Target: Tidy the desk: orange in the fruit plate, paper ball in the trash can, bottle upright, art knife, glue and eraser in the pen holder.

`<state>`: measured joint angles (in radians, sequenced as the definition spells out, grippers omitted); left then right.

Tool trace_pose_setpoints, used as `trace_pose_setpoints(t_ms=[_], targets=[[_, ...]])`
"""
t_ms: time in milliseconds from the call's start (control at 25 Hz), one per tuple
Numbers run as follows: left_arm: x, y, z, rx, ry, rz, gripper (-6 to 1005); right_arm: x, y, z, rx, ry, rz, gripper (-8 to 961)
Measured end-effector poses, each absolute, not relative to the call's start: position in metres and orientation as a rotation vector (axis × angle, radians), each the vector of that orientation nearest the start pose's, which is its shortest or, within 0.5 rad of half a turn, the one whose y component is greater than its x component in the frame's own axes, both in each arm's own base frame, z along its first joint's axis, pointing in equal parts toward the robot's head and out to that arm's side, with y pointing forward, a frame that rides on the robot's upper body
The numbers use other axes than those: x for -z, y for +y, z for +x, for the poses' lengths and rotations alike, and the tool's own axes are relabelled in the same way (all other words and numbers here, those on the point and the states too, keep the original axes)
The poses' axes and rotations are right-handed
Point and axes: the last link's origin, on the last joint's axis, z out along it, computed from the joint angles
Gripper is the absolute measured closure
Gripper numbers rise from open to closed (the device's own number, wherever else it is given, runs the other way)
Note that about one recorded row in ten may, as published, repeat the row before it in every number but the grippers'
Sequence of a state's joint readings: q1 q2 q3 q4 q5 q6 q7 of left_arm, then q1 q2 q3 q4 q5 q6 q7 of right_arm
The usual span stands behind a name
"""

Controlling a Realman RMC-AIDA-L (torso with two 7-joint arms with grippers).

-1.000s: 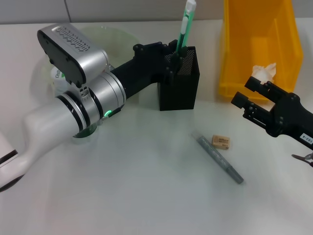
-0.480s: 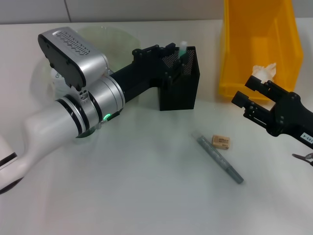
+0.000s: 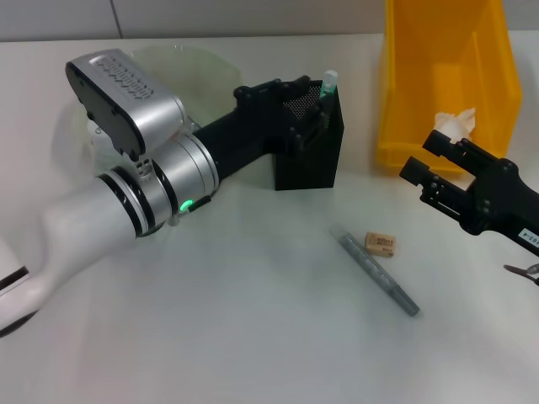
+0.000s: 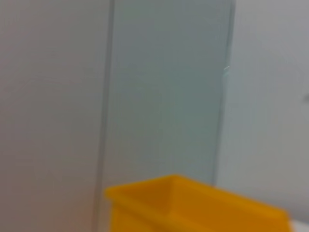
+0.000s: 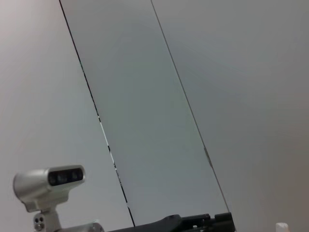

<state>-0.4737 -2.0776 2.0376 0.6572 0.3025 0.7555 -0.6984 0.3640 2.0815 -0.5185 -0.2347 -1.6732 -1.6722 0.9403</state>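
My left gripper (image 3: 305, 108) is at the black mesh pen holder (image 3: 312, 160), fingers open around its rim. The green glue (image 3: 328, 79) stands inside the holder, only its capped tip showing at the far corner. On the table nearer me lie the tan eraser (image 3: 381, 244) and the grey art knife (image 3: 379, 274). The paper ball (image 3: 456, 124) rests in the yellow trash can (image 3: 445, 50). My right gripper (image 3: 424, 160) hovers open and empty in front of that bin. The fruit plate (image 3: 181, 61) is partly behind my left arm. The orange and bottle are hidden.
A small metal object (image 3: 522, 271) pokes in at the right edge. The left wrist view shows the yellow bin's rim (image 4: 193, 200) against a wall. In the right wrist view there is the wall and my left wrist camera (image 5: 48, 186).
The glue has dropped from standing tall above the pen holder down into it, leaving only its tip showing. My left gripper shifted slightly right. The right arm has not moved.
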Motion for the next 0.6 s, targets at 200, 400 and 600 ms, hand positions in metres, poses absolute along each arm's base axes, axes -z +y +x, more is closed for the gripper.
trace_pose_setpoints(t_ms=[200, 400, 600], targets=[[0.098, 0.331, -0.177, 1.018, -0.421, -2.386, 521, 0.017, 0.261, 0.298, -1.216, 0.661, -2.255, 270], [0.091, 0.319, -0.175, 1.112, -0.392, -2.461, 457, 0.016, 0.261, 0.298, -1.216, 0.661, -2.255, 270], [0.076, 0.307, -0.171, 1.221, -0.328, -2.566, 339, 0.016, 0.260, 0.298, -1.218, 0.664, -2.254, 270]])
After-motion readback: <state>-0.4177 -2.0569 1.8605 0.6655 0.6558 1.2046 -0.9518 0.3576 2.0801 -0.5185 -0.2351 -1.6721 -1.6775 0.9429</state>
